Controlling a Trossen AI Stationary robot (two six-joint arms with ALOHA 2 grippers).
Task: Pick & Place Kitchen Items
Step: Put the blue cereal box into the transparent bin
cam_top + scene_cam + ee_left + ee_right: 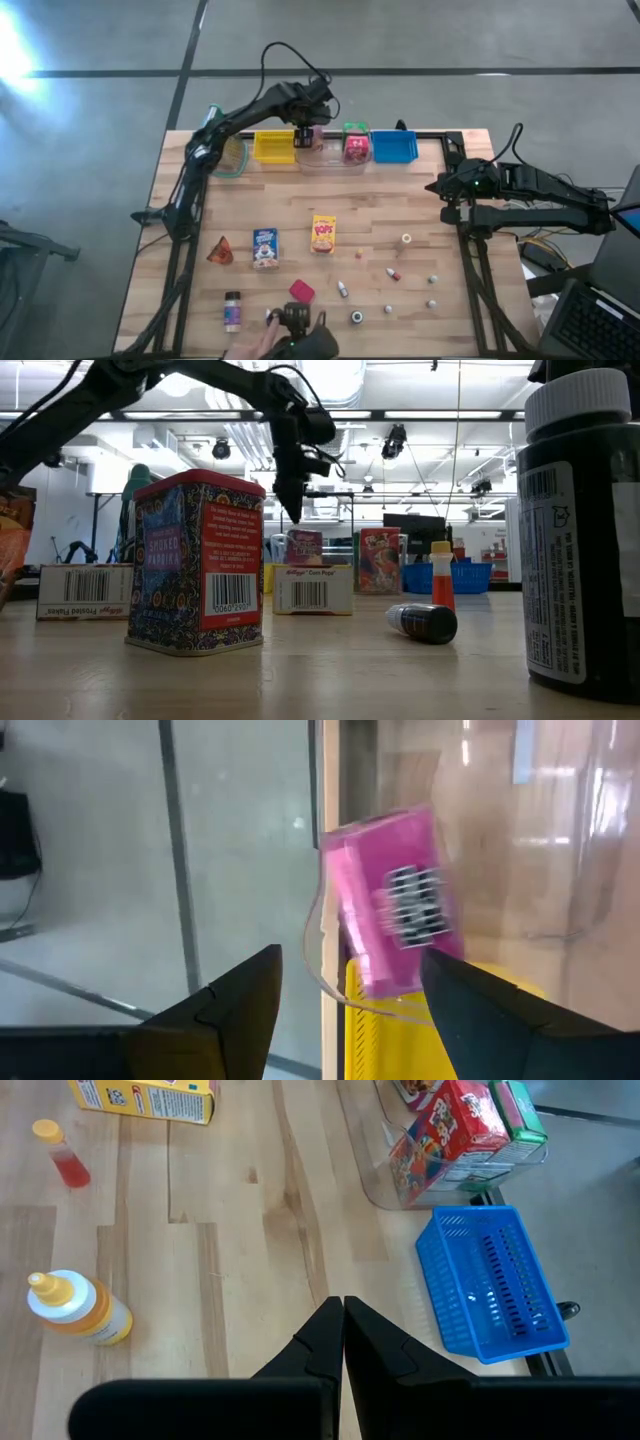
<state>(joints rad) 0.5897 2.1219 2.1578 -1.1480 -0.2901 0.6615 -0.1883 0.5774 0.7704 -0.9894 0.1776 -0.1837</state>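
Observation:
My left gripper (303, 138) hangs open over the left end of the clear bin (332, 158) at the table's far edge, its fingers pointing down. Below it a pink mini box (395, 915) sits tilted inside that bin, with the fingers (235, 995) apart on either side and clear of it. The low view shows the gripper (292, 510) above the pink box (304, 546). A red box (356, 148) and a green one stand in the same bin. My right gripper (342, 1305) waits shut at the table's right edge (445, 187).
A yellow bin (273, 147) and a blue bin (393, 147) flank the clear one. An orange wedge (220, 250), a blue box (265, 247), a yellow box (323, 233), a red block (302, 291), a jar (232, 311) and small bottles (393, 273) lie scattered. A person's hand (255, 345) reaches in at the near edge.

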